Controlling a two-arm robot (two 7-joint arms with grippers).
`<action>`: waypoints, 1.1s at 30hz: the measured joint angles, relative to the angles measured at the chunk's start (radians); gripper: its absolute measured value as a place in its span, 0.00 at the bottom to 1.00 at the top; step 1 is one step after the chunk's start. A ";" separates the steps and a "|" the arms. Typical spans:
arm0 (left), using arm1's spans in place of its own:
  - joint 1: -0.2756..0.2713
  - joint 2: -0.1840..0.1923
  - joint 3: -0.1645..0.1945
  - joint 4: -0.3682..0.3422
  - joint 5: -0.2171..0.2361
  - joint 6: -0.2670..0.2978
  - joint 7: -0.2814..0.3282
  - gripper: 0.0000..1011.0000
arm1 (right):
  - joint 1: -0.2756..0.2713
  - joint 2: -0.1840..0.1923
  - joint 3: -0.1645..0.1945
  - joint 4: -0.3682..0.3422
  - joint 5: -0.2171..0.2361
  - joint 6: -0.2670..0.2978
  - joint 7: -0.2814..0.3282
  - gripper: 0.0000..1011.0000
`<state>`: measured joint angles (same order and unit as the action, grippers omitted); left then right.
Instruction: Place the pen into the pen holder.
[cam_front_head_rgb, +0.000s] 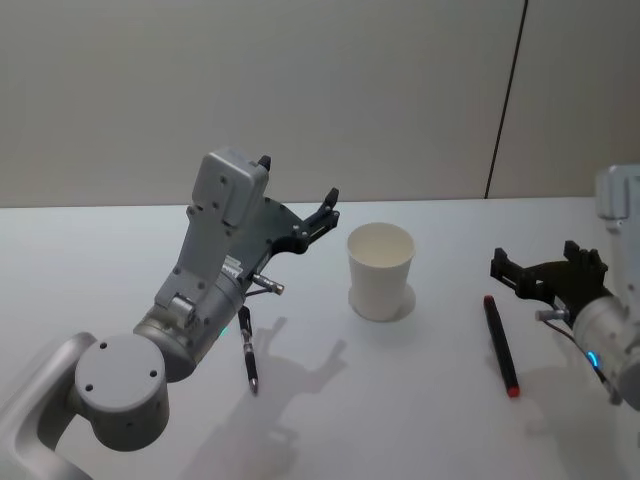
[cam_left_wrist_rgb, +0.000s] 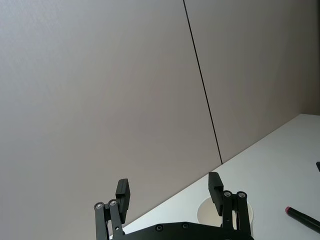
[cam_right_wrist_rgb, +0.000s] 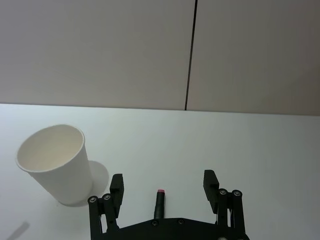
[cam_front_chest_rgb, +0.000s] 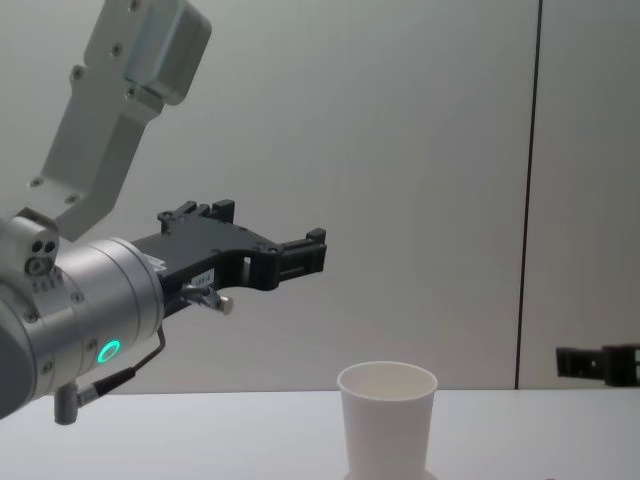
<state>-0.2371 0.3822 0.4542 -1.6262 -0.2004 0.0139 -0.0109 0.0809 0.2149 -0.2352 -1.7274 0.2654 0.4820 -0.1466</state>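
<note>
The pen holder (cam_front_head_rgb: 380, 272) is a white paper cup standing upright mid-table, also seen in the chest view (cam_front_chest_rgb: 388, 420) and the right wrist view (cam_right_wrist_rgb: 56, 165). One pen (cam_front_head_rgb: 500, 345), dark with a red tip, lies right of the cup. A second, black pen (cam_front_head_rgb: 247, 352) lies left of it, below my left arm. My left gripper (cam_front_head_rgb: 327, 210) is open and empty, raised well above the table just left of the cup (cam_left_wrist_rgb: 169, 192). My right gripper (cam_front_head_rgb: 533, 262) is open, raised above the table, and the red-tipped pen (cam_right_wrist_rgb: 159, 202) shows between its fingers (cam_right_wrist_rgb: 210, 180).
The white table (cam_front_head_rgb: 420, 420) runs back to a plain wall with a dark vertical seam (cam_front_head_rgb: 505, 100). My left arm's elbow (cam_front_head_rgb: 120, 390) stands large at the near left.
</note>
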 joint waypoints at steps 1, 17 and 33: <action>0.000 0.000 0.000 0.000 0.000 0.000 0.000 0.99 | 0.012 -0.007 0.000 0.010 -0.001 0.024 -0.004 0.99; 0.000 0.000 0.000 0.000 0.000 0.000 0.000 0.99 | 0.143 -0.088 0.003 0.149 0.002 0.208 -0.039 0.99; 0.000 0.000 0.000 0.000 0.000 0.000 0.000 0.99 | 0.250 -0.152 -0.001 0.310 -0.029 0.306 -0.063 0.99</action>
<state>-0.2371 0.3821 0.4542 -1.6262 -0.2004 0.0139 -0.0109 0.3309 0.0632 -0.2362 -1.4172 0.2362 0.7877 -0.2096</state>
